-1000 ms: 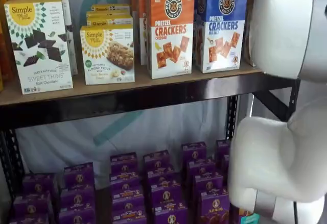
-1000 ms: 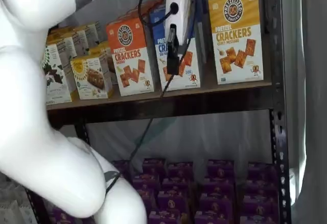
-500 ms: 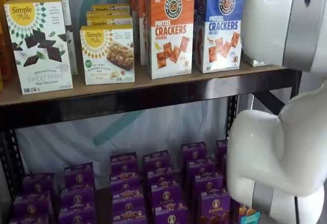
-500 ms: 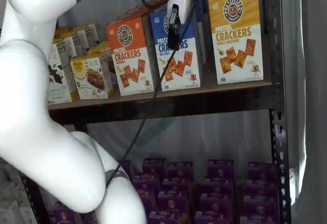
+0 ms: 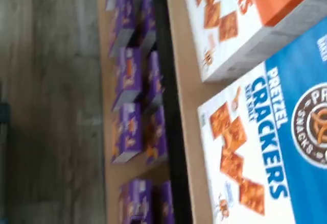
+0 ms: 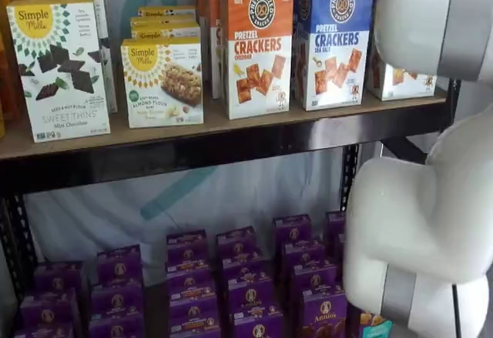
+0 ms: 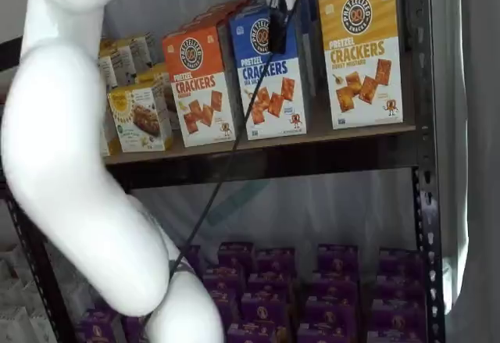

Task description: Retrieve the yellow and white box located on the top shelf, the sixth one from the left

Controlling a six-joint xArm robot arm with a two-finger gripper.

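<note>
- Shelf view: gripper [image 7: 276, 13] hangs from the frame's upper edge in front of the blue Pretzel Crackers Sea Salt box [image 7: 270, 72]. Only one dark finger plus the cable shows, side-on, so the frames alone can't settle it; I take the jaws as standing wide, nothing in them.
- Target: yellow and white box [image 7: 362, 52] stands upright on the top shelf [image 7: 344, 133], last in the row next to the right upright, just beside the blue box. In the other shelf view only its bottom strip [image 6: 400, 82] peeks out under the arm [image 6: 420, 222].
- Wrist view: looks at the blue box [image 5: 265, 147] and the orange Pretzel Crackers Cheddar box [image 5: 240, 20], so I judge the gripper isn't over the target yet.
- Step in hand, my read: shift sideways toward the upright, centre on the yellow box, keep jaws wide, then go in straight. Watch the blue neighbour and the black post.
- Shelf contents: top level also holds Simple Mills boxes [image 6: 58, 65]; lower level is packed with purple Annie's boxes [image 6: 250, 292].
</note>
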